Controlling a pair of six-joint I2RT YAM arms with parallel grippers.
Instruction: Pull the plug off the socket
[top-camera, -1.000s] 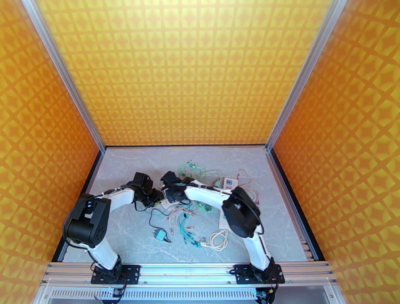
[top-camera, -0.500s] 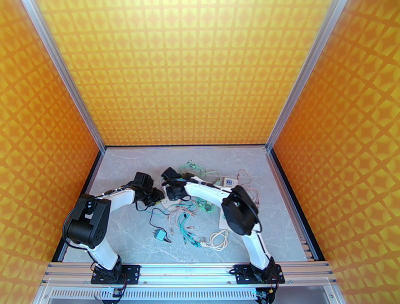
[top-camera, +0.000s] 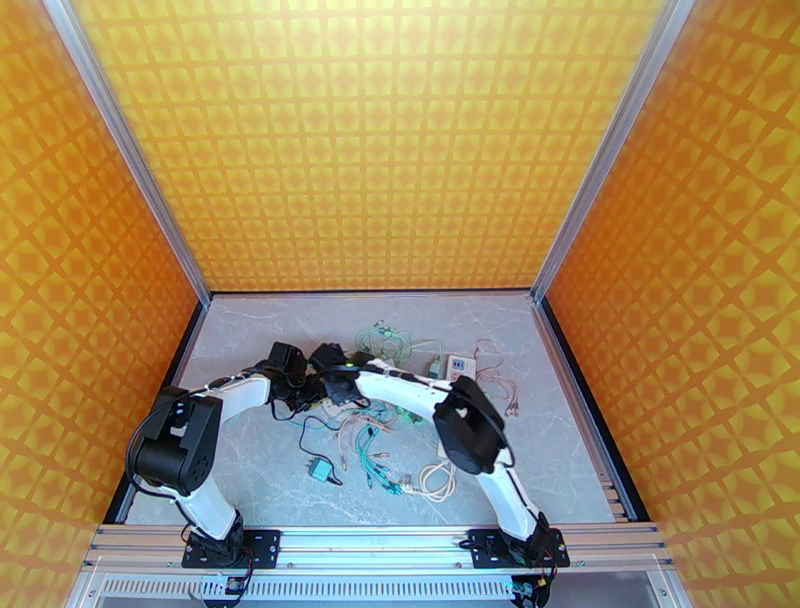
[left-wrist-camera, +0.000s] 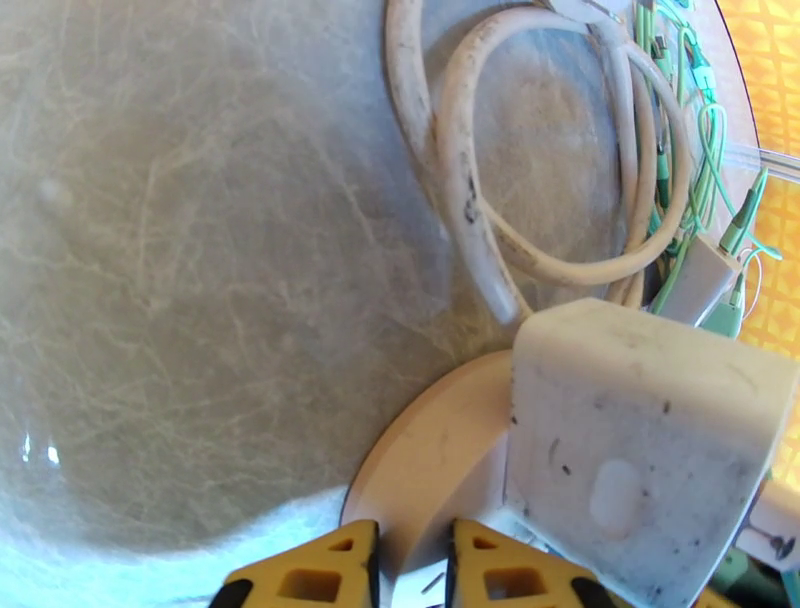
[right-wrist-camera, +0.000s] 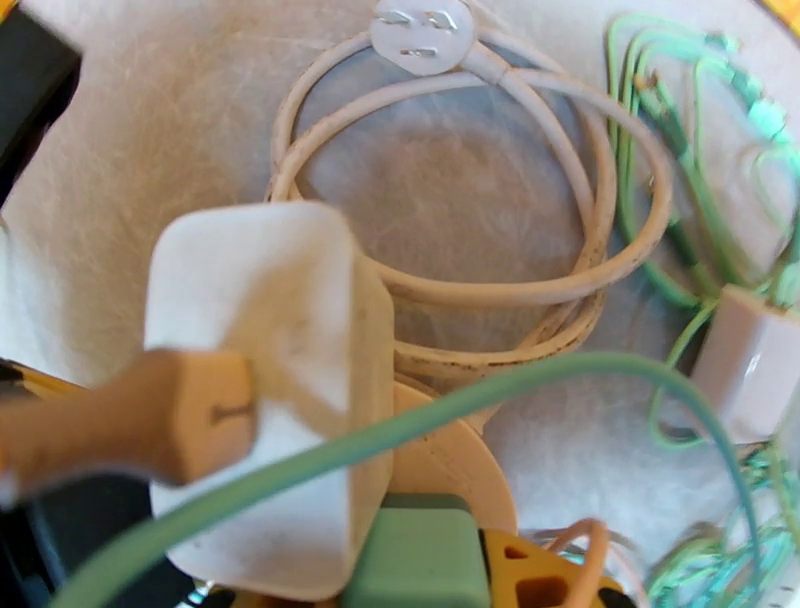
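A white block-shaped plug (left-wrist-camera: 640, 440) (right-wrist-camera: 260, 380) sits on a round beige socket disc (left-wrist-camera: 440, 470) (right-wrist-camera: 450, 470), left of the table's centre. My left gripper (top-camera: 300, 388) (left-wrist-camera: 405, 575) is shut, its yellow fingertips pinching the disc's thin edge from the left. From the right, my right gripper (top-camera: 335, 378) meets it and closes around the white plug; one yellow finger (right-wrist-camera: 540, 575) shows beside a green pad. A blurred beige connector (right-wrist-camera: 200, 415) and a green cable (right-wrist-camera: 480, 400) cross in front of the plug. In the top view the arms hide plug and socket.
A looped white cord (left-wrist-camera: 470, 200) (right-wrist-camera: 540, 290) lies just behind the plug. Green and pink wires (top-camera: 370, 440), a small teal adapter (top-camera: 320, 470), a coiled white cable (top-camera: 437, 480) and a white box (top-camera: 460, 365) litter the table's middle. Orange walls enclose the table.
My right arm has shifted a little to the left, bringing its gripper closer to the left one. The left arm holds still.
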